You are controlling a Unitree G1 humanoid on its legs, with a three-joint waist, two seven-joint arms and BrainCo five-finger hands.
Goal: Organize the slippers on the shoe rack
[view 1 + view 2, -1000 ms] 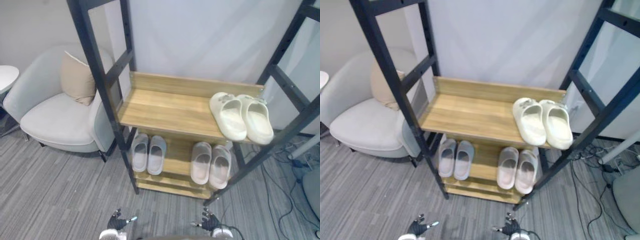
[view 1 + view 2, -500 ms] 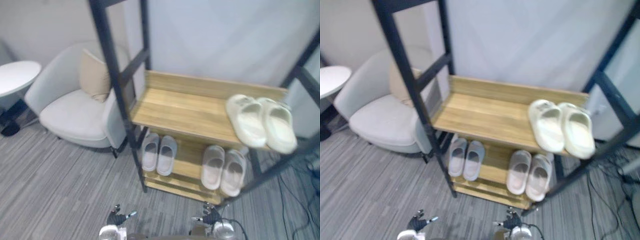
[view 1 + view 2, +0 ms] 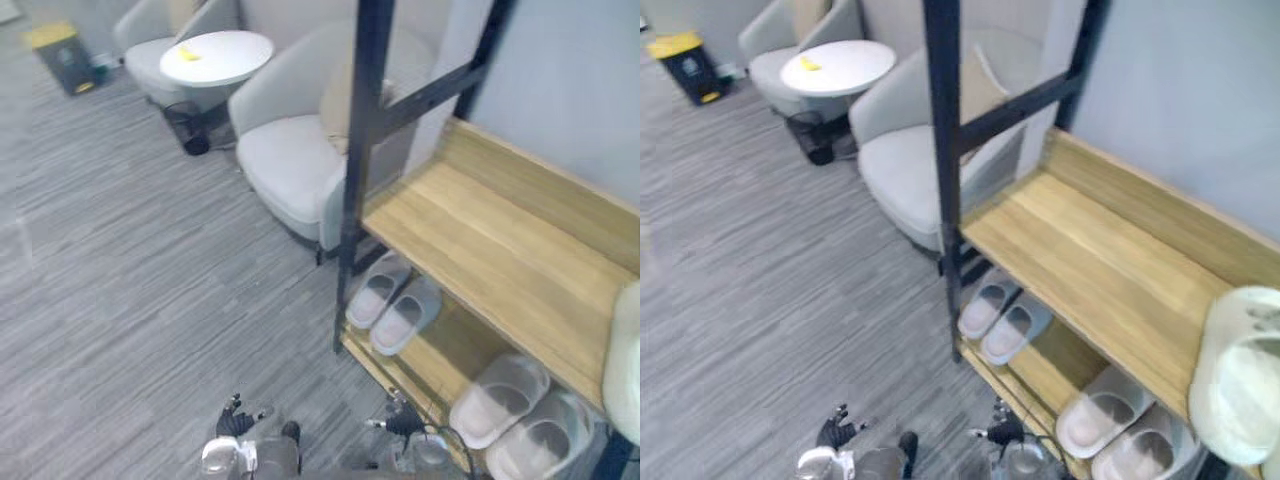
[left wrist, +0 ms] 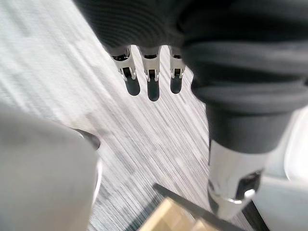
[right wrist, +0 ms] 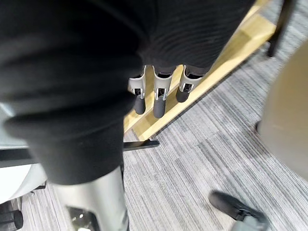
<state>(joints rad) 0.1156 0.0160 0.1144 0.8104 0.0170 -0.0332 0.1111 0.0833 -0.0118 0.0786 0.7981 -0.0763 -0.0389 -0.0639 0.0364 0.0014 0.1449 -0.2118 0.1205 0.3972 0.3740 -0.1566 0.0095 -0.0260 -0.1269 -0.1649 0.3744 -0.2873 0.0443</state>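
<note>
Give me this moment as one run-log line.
left hand: open, empty | right hand: open, empty | rack: grey pair, pink pair lower shelf; cream slipper upper shelf

Grey carpet [image 3: 120, 250] with fine pale stripes lies under and ahead of the fingers [image 4: 153, 89] of the left hand [image 3: 237, 422]. Well ahead of those fingers stands a pale grey armchair [image 3: 290, 165] with a beige cushion [image 3: 333, 100] against its back. Farther off, to their left, are a round white table [image 3: 217, 57], a second pale armchair [image 3: 145, 45] behind it, and a dark bin [image 3: 68, 68] with a yellow lid. A plain pale wall [image 3: 585, 80] rises far ahead of the fingers [image 5: 159, 103] of the right hand [image 3: 400, 424].
</note>
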